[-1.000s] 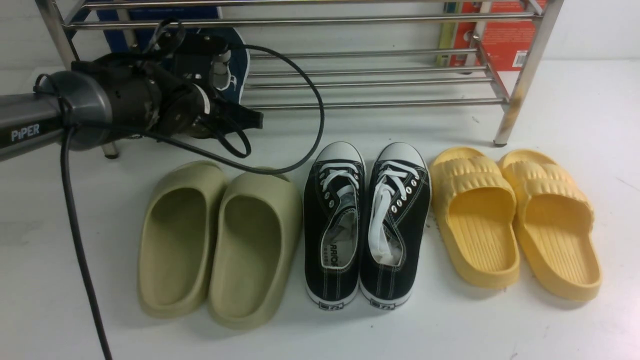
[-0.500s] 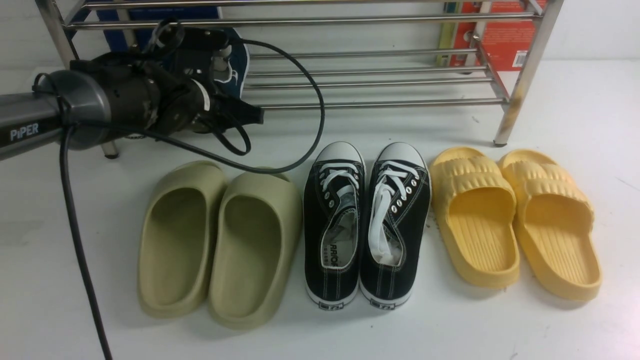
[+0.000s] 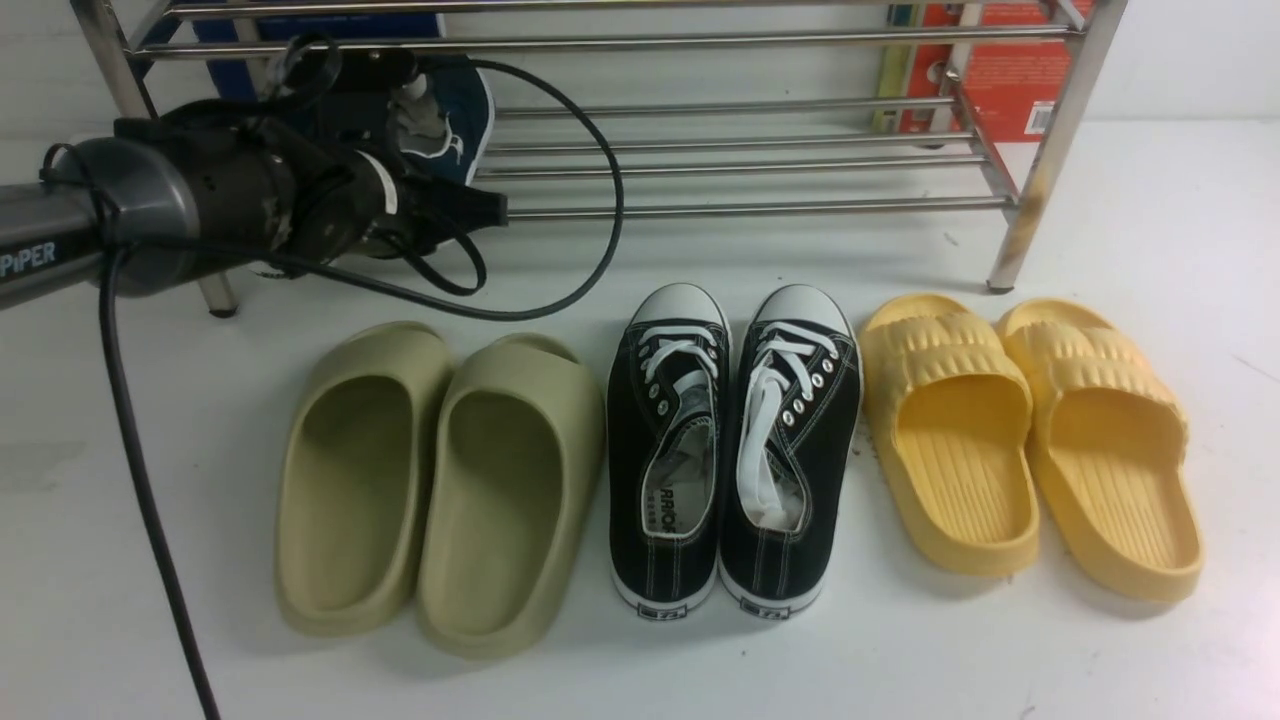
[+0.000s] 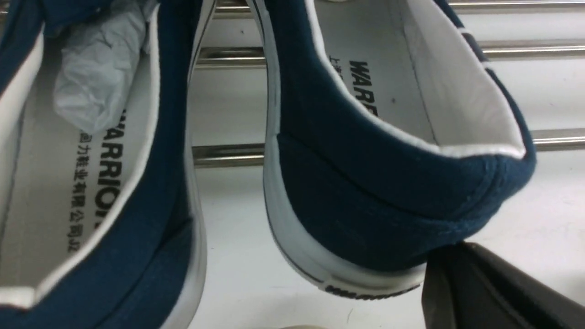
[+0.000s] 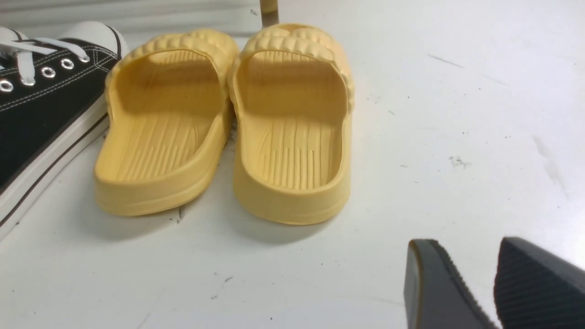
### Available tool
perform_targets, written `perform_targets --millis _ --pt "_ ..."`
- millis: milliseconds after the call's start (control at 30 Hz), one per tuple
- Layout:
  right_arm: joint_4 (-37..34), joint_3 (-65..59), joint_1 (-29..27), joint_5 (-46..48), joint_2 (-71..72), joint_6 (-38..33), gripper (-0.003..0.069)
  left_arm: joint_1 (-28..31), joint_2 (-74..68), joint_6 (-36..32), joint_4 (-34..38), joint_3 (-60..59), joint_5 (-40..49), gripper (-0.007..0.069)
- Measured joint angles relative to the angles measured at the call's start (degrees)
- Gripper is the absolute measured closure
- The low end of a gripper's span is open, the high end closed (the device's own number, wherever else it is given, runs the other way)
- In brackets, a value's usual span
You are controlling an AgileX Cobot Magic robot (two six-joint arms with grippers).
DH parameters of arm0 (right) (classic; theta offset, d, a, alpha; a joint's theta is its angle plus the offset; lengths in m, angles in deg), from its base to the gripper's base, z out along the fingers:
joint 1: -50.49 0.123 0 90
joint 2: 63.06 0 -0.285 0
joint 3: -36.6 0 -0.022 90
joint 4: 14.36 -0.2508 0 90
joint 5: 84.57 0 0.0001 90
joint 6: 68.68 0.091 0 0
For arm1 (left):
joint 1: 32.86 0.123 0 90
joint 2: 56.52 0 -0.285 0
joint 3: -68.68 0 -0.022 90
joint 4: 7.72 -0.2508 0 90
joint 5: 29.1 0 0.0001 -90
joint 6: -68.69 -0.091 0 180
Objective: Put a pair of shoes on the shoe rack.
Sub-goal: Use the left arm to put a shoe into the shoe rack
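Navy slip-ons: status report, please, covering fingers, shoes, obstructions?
Left fingers shut, empty, by the shoes. Right fingers open, idle. Navy slip-ons on shoe rack, heels overhanging front tube. Only arm's cable loops nearby.

Navy-blue slip-on sneakers point(image 4: 374, 183) with white soles and white lining printed in black letters. Shiny steel shoe rack point(image 3: 760, 160). Olive-green slides point(image 3: 440, 480); black lace-up sneakers point(image 3: 730, 450) with white toe caps, laces and soles; yellow ribbed slides point(image 3: 1030, 440). White table point(image 3: 1150, 230). Red box point(image 3: 1010, 70) far right.
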Motion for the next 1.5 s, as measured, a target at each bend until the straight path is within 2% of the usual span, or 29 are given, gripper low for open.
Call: perform_targets --millis 500,967,1100,1333,1500 --pt "0.0 0.0 0.0 0.0 0.0 -0.11 0.0419 -0.24 0.05 3.06 -0.05 0.0 0.93 0.0638" --pt "0.0 0.0 0.0 0.0 0.0 -0.11 0.0419 -0.24 0.82 3.06 -0.18 0.1 3.83 0.0637" --pt "0.0 0.0 0.0 0.0 0.0 -0.11 0.0419 -0.24 1.5 3.06 0.52 0.1 5.83 0.0634" --pt "0.0 0.0 0.0 0.0 0.0 -0.11 0.0419 -3.44 9.12 3.06 5.43 -1.34 18.32 0.063" --pt "0.0 0.0 0.0 0.0 0.0 -0.11 0.0419 -8.78 21.99 3.56 6.43 -11.6 20.97 0.063"
